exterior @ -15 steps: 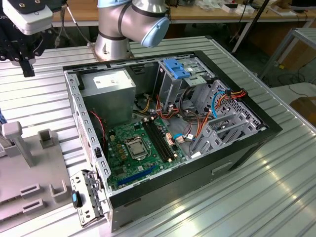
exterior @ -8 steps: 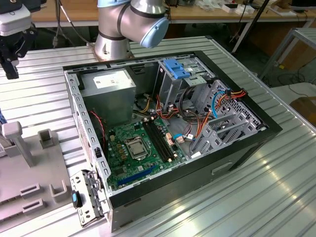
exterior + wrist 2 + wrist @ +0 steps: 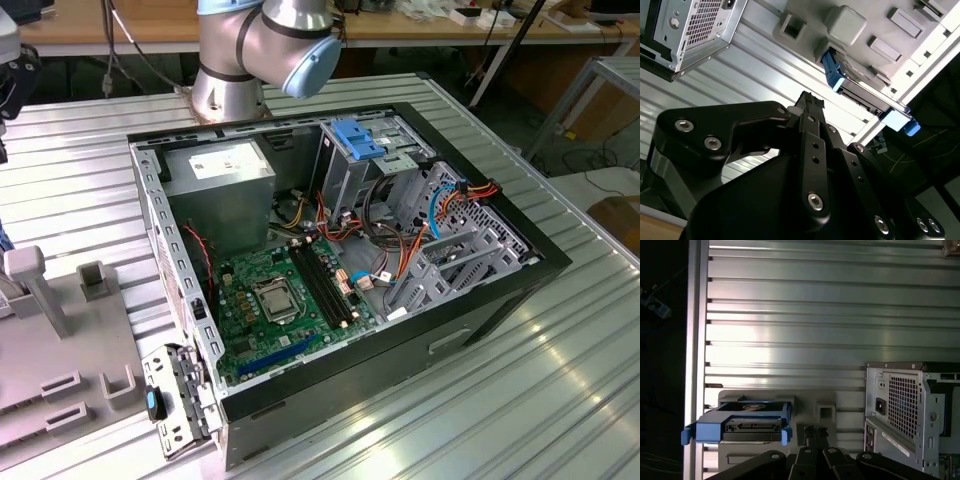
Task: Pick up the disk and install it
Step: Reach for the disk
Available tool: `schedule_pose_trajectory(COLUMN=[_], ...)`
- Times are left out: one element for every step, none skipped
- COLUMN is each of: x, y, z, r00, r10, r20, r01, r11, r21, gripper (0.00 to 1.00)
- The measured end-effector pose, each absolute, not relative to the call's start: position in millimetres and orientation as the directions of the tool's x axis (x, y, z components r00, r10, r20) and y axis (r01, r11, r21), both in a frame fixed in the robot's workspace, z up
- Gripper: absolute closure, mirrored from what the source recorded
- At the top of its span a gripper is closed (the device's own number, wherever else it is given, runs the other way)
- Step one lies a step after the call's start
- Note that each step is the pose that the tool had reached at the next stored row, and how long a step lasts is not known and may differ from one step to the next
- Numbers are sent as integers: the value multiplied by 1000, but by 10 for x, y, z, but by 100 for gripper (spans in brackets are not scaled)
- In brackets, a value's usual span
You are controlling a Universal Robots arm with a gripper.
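the disk (image 3: pixel 744 425) lies on a grey holder plate (image 3: pixel 826 412) near the edge of the ribbed metal table (image 3: pixel 815 315). it is grey metal with a bright blue frame around it. nothing is holding it.

in both wrist views the black gripper (image 3: pixel 813 431) hangs over the table, near the disk but not touching it. its two tips look pressed together, with nothing between them.

in the exterior view the big computer case (image 3: pixel 480 320) lies on its side on the table with its side open. inside are a green board (image 3: pixel 270 310), a big grey box (image 3: pixel 220 185), lots of coloured wires (image 3: pixel 400 250), and a blue bracket (image 3: pixel 360 138) on top of a grey metal cage. the robot arm (image 3: pixel 265 50) stands behind the case. the grey holder plate lies beside the case, at the exterior view's left. in the first wrist view the back of the case, full of small holes, is next to the holder plate.
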State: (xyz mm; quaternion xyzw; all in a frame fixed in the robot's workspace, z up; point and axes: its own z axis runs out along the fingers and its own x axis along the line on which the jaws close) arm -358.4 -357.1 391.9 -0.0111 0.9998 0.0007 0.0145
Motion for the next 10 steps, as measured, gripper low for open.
schedule_pose_trajectory(x=[-3607, -3627, -3651, -3676, -3700, -3738, -3782, -3839, -3871, -3899], y=[-3571, -3571, -3571, -3571, -3571, -3571, -3572, -3571, -3571, -3571], z=[3919, 3919, 3919, 3919, 3919, 3919, 3918, 3918, 3918, 3919], r00=[-999, -999, -999, -999, -999, -999, -999, -999, -999, -999], r10=[-24, -25, -26, -28, -29, -30, -32, -34, -36, -37], r20=[-29, -29, -29, -29, -29, -29, -29, -29, -29, -29], r01=[-24, -25, -26, -28, -29, -30, -32, -34, -36, -37], r11=[1000, 1000, 1000, 1000, 1000, 1000, 999, 999, 999, 999], r21=[1, 1, 1, 1, 1, 1, 1, 1, 1, 1], gripper=[89, 89, 89, 89, 89, 89, 89, 89, 89, 89])
